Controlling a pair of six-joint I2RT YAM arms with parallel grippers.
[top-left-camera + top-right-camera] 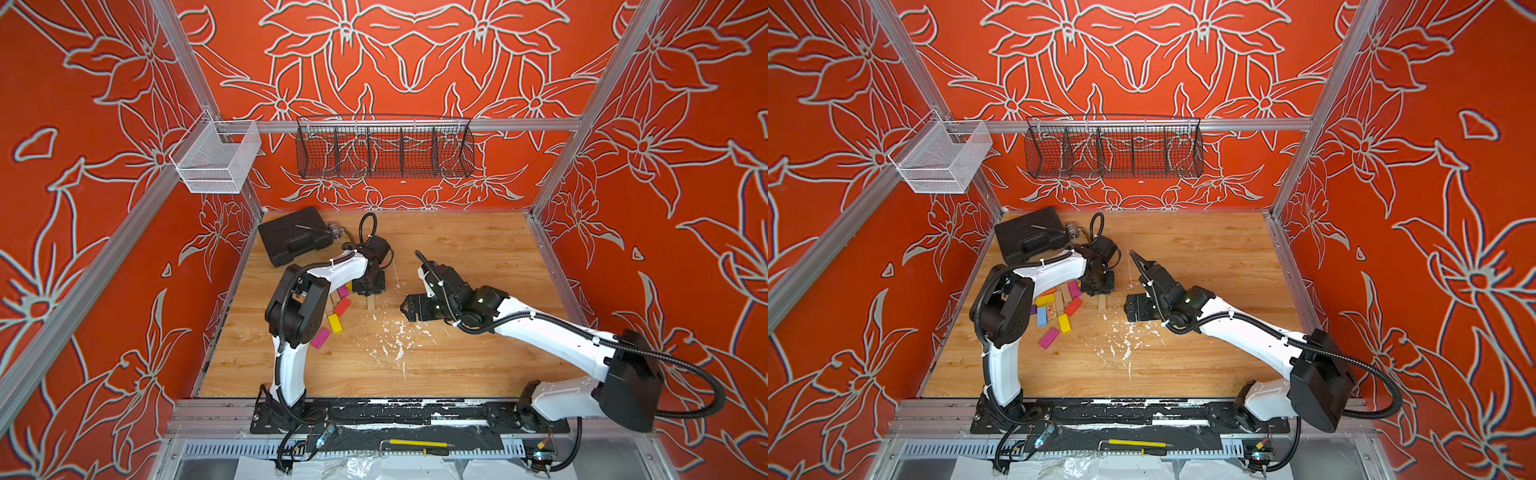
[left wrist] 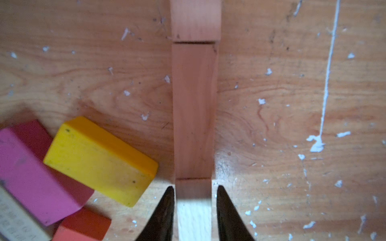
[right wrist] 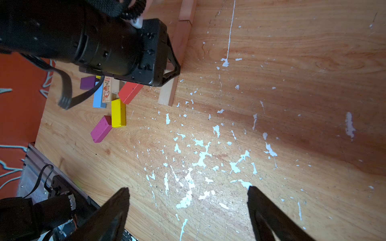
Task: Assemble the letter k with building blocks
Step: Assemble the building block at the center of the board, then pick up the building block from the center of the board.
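Observation:
Three plain pale wooden blocks lie end to end in a straight line on the table; the nearest [image 2: 193, 208] sits between the fingers of my left gripper [image 2: 194, 187], which stands slightly open with a thin gap at the block's sides. The middle block [image 2: 194, 110] and the far one [image 2: 195, 18] continue the line. In both top views the left gripper [image 1: 369, 286] [image 1: 1098, 286] points down over this line [image 1: 370, 302]. A heap of coloured blocks lies to its left, among them yellow [image 1: 1064, 323], red [image 1: 1073, 306], blue [image 1: 1041, 316] and magenta [image 1: 1049, 338]. My right gripper [image 3: 188, 188] [image 1: 405, 307] hovers open and empty right of the line.
A black plastic case [image 1: 293, 241] lies at the table's back left, with a small metal part [image 1: 336, 230] beside it. White paint flecks [image 1: 395, 336] spot the table's middle. A black wire basket [image 1: 384, 149] and a white mesh basket [image 1: 216, 162] hang on the frame.

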